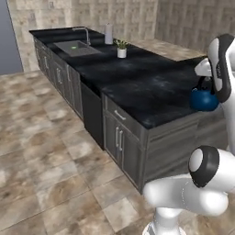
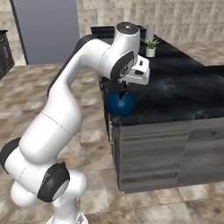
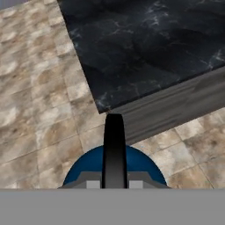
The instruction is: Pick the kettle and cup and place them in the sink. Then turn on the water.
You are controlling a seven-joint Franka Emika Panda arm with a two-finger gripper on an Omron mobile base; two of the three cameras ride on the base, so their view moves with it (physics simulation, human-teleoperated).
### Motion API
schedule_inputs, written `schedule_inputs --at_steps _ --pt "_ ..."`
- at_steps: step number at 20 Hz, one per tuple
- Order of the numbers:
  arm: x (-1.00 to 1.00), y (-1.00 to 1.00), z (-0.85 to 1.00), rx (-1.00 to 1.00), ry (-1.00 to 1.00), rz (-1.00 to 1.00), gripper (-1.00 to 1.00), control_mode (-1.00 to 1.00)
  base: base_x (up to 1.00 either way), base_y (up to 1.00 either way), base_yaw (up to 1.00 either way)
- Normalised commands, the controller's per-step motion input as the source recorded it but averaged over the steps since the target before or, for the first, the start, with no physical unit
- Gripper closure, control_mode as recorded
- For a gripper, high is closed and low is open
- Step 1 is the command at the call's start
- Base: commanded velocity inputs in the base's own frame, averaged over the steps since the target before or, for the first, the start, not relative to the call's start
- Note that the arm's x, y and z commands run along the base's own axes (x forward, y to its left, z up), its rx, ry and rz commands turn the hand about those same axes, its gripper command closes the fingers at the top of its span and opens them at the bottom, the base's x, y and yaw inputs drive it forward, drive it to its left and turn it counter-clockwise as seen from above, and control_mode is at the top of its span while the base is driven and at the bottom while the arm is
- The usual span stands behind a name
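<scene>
Black marbled stone tops the surface (image 1: pixel 137 82), which runs from the upper left of the left base view down toward the right, over grey cabinet fronts and a beige tiled floor (image 1: pixel 41 156). At the far end, upper left of that view, the grey sink (image 1: pixel 75 47) is set into the stone, with its slim curved faucet (image 1: pixel 85 33) rising just behind the basin. To the right of the sink stands a pale upright container (image 1: pixel 109 34), and nearer, a small white pot with a green plant (image 1: pixel 121 49).

At the right edge of the left base view, the dark-blue kettle (image 1: pixel 204 99) hangs off the near corner of the surface, partly hidden by the white arm. In the right base view the same kettle (image 2: pixel 120 104) hangs in the air at centre frame, in front of the surface's near left corner, clear of the stone. The gripper (image 2: pixel 124 89) comes down onto it from the hand above and is clamped on the black arched handle. From the hand view, the handle (image 3: pixel 114 149) runs upward from the bottom centre as a dark strip, the blue kettle body (image 3: pixel 136 165) bulging to either side beneath it, with floor tiles under it and the surface's corner filling the upper right.
</scene>
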Motion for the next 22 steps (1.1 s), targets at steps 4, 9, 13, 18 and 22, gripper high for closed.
schedule_inputs --at_steps 4,9,13,18,22 --pt "0.00 0.00 0.00 0.00 0.00 0.00 1.00 1.00 -0.24 0.92 -0.45" --pt "0.00 0.00 0.00 0.00 0.00 0.00 1.00 1.00 -0.18 0.86 -0.47" --pt "0.00 0.00 0.00 0.00 0.00 0.00 1.00 1.00 -0.10 0.86 -0.47" --pt "0.00 0.00 0.00 0.00 0.00 0.00 1.00 1.00 -0.05 0.86 -0.48" --pt "0.00 0.00 0.00 0.00 0.00 0.00 1.00 1.00 0.00 0.88 -0.47"
